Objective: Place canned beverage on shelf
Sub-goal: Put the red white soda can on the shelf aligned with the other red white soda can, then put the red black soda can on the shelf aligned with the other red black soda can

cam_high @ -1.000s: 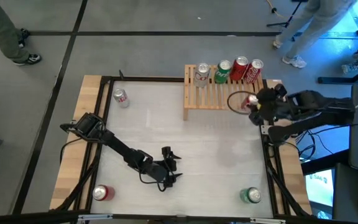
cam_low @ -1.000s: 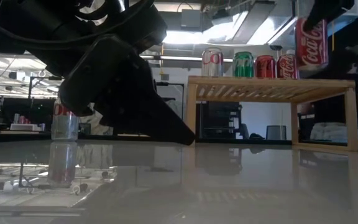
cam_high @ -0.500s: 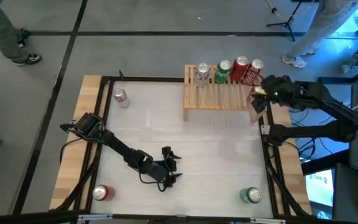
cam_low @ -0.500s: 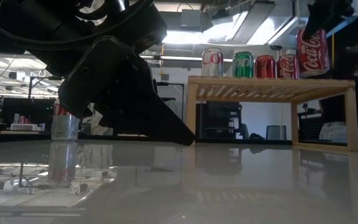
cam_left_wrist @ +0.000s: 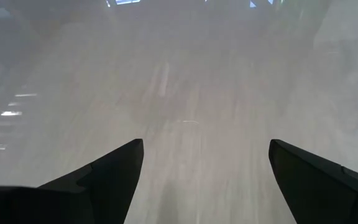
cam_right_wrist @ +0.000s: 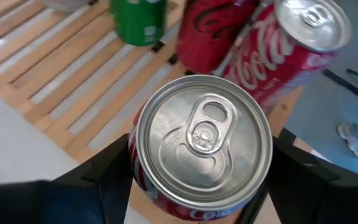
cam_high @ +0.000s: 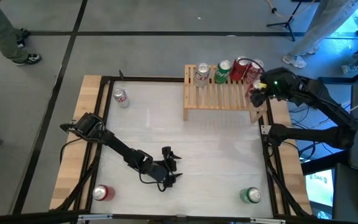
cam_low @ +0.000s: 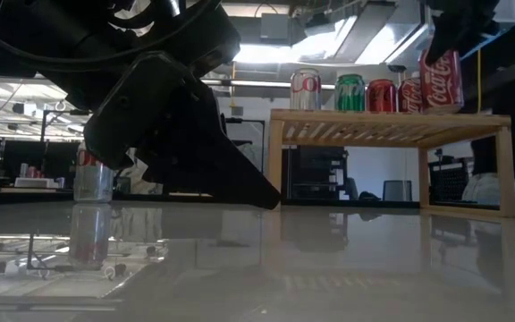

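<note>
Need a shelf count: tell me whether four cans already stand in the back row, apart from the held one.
Yes: the high view shows four cans lined along the shelf back edge.

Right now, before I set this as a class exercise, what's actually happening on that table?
The right hand is holding a red cola can upright over the right end of the wooden shelf, beside the four cans lined along its back edge. It looks about to set it down but hasn't let go. The left hand rests open and empty low over the table near the front. Three more cans stand on the table: silver, red and green.
</note>
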Tool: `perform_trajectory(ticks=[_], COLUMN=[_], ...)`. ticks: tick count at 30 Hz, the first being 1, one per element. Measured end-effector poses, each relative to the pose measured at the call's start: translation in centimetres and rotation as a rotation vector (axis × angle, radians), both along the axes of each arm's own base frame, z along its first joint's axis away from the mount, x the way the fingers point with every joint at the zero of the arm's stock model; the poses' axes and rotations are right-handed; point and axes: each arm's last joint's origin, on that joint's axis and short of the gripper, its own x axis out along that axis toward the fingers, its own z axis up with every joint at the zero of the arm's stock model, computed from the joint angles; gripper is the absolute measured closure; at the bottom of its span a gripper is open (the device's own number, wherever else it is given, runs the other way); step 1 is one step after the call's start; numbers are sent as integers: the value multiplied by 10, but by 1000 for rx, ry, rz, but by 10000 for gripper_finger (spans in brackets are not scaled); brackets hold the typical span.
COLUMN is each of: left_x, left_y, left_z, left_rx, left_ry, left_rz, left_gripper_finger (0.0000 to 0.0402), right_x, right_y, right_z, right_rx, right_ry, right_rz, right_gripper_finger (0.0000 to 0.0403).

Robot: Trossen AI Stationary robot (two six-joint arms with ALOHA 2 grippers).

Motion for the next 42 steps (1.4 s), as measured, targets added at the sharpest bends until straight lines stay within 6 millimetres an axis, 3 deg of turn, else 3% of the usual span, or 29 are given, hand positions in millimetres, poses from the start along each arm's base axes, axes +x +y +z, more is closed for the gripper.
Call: perform_trajectory(ticks=[9, 15, 25, 31, 33, 42], left_x=[0, 0, 0, 0, 0, 0], left_y=[0, 0, 0, 0, 0, 0], left_z=[0, 0, 0, 1, 1, 1], left_rx=[-2, -2, -1, -1, -1, -1], left_ry=[-4, -5, -5, -5, -5, -5], left_rz=[0, 0, -1, -1, -1, -1], left_gripper_finger=[66, 66, 66, 66, 66, 66], right_x=[-3, 4, 3, 2, 2, -1], right_y=[-6, -10, -10, -11, -10, -8], right_z=[-1, -16, -16, -14, -14, -4], right_rx=[7, 4, -21, -57, -56, -65], right_ry=[0, 1, 19, 27, 28, -11], right_rz=[-31, -11, -10, -36, -36, -25], right_gripper_finger=[120, 120, 119, 28, 16, 63])
